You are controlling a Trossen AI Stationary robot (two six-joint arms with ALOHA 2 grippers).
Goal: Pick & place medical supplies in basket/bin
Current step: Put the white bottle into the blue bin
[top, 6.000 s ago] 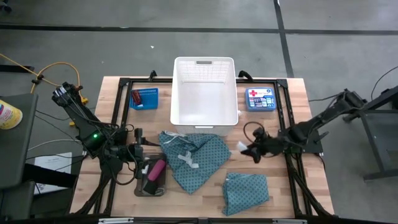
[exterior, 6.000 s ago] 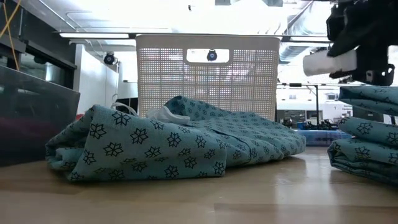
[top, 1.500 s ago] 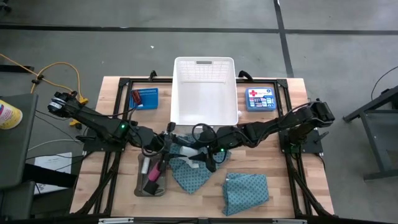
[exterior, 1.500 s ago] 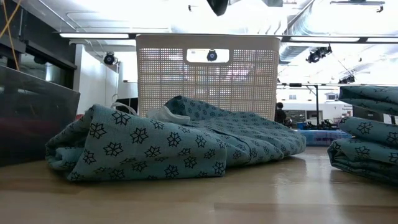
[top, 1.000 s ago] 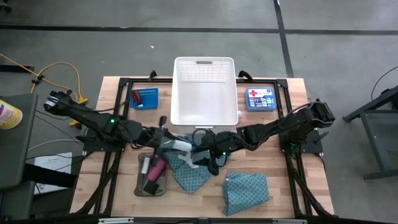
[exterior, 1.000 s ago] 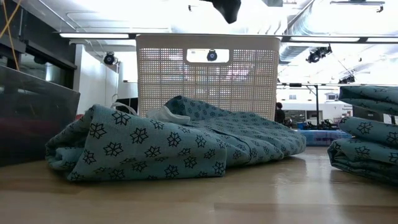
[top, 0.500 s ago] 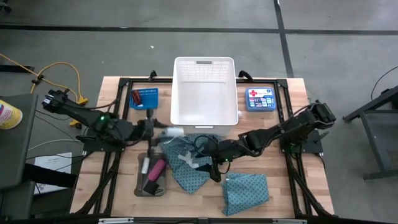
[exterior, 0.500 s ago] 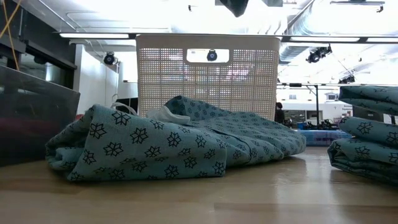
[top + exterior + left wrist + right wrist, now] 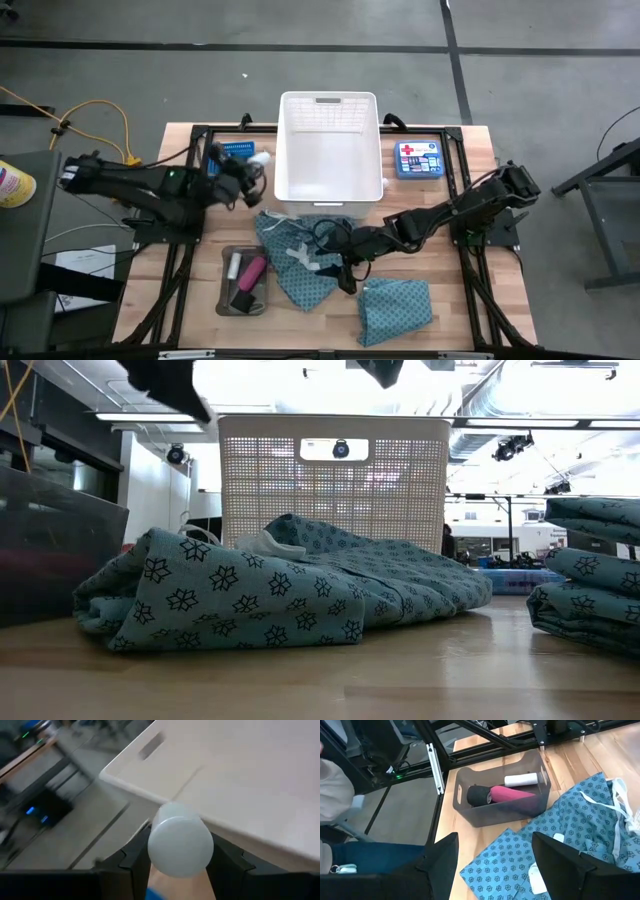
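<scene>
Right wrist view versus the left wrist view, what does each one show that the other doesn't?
Only the right wrist view: the grey tray holding a pink cylinder, a white tube and a black block, plus a teal cloth under the open right gripper. Only the left wrist view: another white tube gripped by the left gripper beside the white basket. Shared: bare floor, some wooden table top and black gripper fingers.

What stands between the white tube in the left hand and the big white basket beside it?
Nothing visible does. The left hand holds the white tube just outside the white basket, near its rim; only that near wall remains to clear.
</scene>
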